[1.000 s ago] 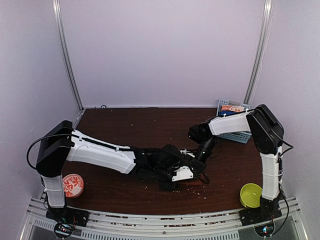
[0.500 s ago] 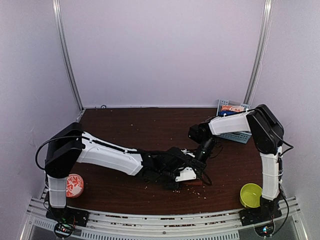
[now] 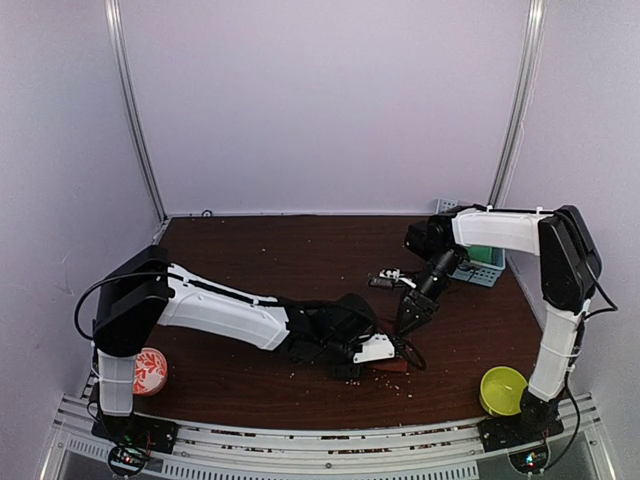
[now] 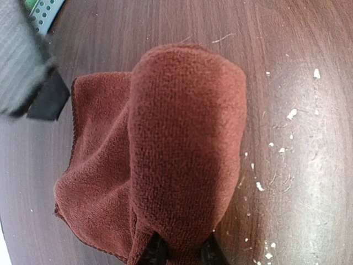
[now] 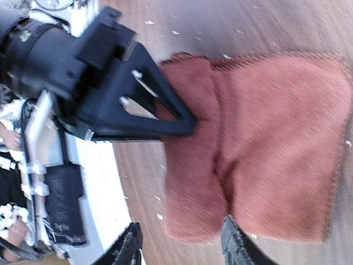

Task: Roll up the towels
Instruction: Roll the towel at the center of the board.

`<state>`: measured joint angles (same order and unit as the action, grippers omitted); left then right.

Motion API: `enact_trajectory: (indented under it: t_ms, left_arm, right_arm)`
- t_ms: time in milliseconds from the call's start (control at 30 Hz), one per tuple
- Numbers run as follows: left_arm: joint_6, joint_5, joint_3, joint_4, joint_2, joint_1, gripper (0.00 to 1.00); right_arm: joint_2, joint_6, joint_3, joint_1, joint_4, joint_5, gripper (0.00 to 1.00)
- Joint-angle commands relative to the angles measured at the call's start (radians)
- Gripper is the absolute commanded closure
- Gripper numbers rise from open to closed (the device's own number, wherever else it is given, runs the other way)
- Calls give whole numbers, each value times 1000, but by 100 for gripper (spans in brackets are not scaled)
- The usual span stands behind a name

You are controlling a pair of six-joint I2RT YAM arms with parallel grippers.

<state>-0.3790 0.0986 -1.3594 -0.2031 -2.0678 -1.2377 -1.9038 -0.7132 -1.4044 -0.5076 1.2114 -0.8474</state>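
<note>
Top view: one red-brown towel (image 3: 392, 366), partly rolled, lies left of the one green bowl (image 3: 502, 390). My left gripper (image 3: 385, 352) is on it. My right gripper (image 3: 412, 318), also left of the bowl, has drawn back since the previous frame.
Left wrist: jaws pinch the roll near its middle.
Right wrist: jaws apart above the towel.

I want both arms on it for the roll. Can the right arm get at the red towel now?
Probably yes: the open right fingers hover over the red towel; the left fingers pinch the roll near its middle.
</note>
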Motion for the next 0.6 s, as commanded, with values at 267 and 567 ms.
enact_trajectory:
  t_ms: [267,567]
  left_arm:
    - [130,-141,-37,-253,29,3,95]
    - [216,-248,-88,-386,-1,3,99]
  right_arm:
    - [-65,226,43,-111,-269,369,78]
    - [-266,267,-192,-222,-264,359,79]
